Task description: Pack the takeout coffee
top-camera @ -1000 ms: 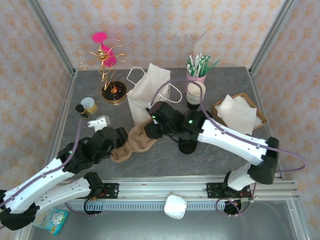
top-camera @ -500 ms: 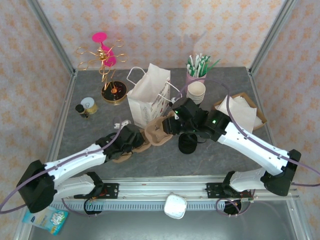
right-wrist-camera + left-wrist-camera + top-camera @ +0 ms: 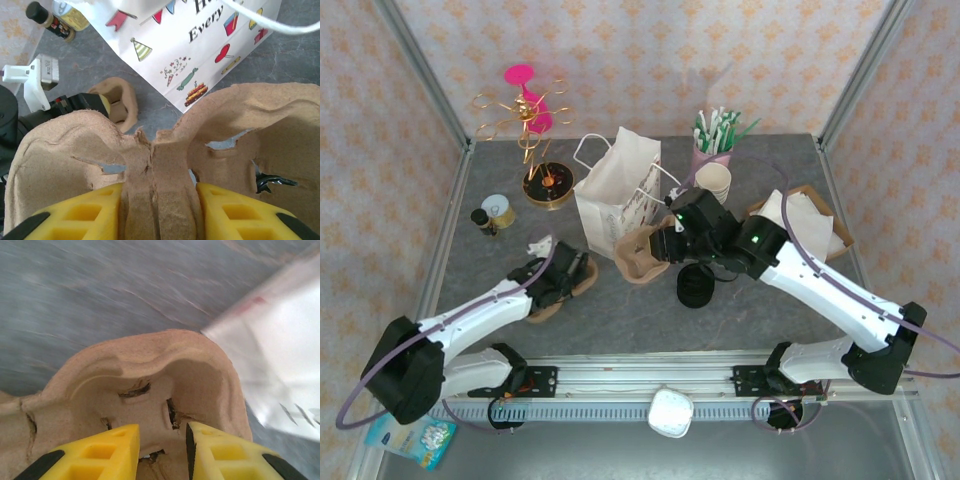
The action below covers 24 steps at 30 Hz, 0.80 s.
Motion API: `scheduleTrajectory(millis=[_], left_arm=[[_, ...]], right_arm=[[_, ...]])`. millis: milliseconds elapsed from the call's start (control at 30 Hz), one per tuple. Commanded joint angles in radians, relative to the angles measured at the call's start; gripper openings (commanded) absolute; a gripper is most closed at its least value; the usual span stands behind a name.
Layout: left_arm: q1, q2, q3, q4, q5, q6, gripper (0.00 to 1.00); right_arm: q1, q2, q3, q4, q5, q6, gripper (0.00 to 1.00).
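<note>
The left gripper (image 3: 162, 429) is opening over a pulp cup carrier (image 3: 150, 365) lying on the table (image 3: 620, 322), the right gripper (image 3: 157, 189) grasps the middle ridge of a second carrier (image 3: 250, 130) beside the white gift bag (image 3: 615, 190), and the lidded takeout coffee (image 3: 695, 288) stands on the table just right of that.

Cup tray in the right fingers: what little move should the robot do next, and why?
Probably lower the cup tray flat onto the table. The right fingers pinch its middle ridge, holding it tilted beside the gift bag, apart from the other tray under the left fingers.
</note>
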Motion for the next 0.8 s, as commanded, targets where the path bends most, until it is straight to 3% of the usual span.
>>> scheduleTrajectory(millis=[0,100,167,333,400,533,667,767], left_arm=[[0.086,-0.088,-0.026,-0.194,-0.14,0.011,0.34],[0.189,-0.192,-0.037,-0.203,-0.154,0.063,0.36],[0.261,-0.229,-0.007,-0.211,-0.073,0.105,0.39],[0.254,-0.272,0.167,-0.158,0.194,0.078,0.45],[0.228,-0.265,0.239,-0.142,0.243,0.019,0.45],[0.08,-0.243,0.362,-0.099,0.173,-0.115,0.56],[-0.009,-0.168,0.427,-0.016,0.161,-0.199,0.66],[-0.039,-0.1,0.466,0.012,0.146,-0.231,0.67]], right_arm=[[-0.007,-0.001,0.067,-0.027,0.01,-0.011,0.38],[-0.013,0.0,0.103,-0.048,0.011,-0.014,0.38],[-0.016,0.006,0.129,-0.069,0.007,-0.021,0.38],[-0.066,0.036,0.221,-0.093,-0.007,-0.049,0.39],[-0.104,0.056,0.256,-0.095,-0.04,-0.07,0.39],[-0.18,0.116,0.33,-0.086,-0.093,-0.103,0.38],[-0.23,0.176,0.402,-0.084,-0.118,-0.13,0.38],[-0.24,0.216,0.451,-0.089,-0.121,-0.151,0.38]])
